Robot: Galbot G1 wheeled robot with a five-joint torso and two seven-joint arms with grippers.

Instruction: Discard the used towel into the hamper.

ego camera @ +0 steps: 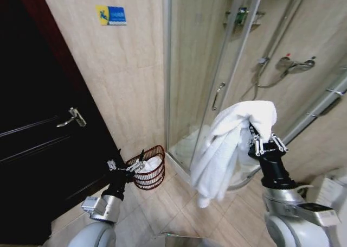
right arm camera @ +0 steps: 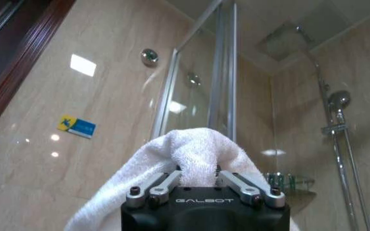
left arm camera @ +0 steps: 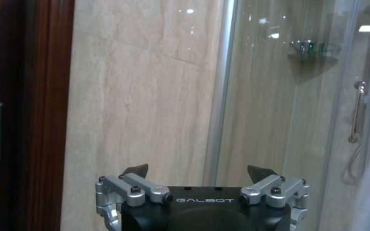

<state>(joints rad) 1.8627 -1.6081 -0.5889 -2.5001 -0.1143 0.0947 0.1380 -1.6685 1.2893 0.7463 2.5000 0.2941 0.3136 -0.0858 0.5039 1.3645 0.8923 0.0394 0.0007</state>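
Towel point(ego camera: 227, 144) hangs soft and floppy from my right gripper point(ego camera: 264, 142), jaws pinched on its upper fold; I judge it light; hamper point(ego camera: 147, 171) sits below-left by my idle left gripper point(ego camera: 133, 165), jaws apart, empty.

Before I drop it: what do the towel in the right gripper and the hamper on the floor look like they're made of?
The towel, clamped in the right gripper, looks like white terry cloth: a nubby looped pile, draping in soft folds. The hamper looks like thin wire with a dark-red coating: open vertical bars show something white inside.
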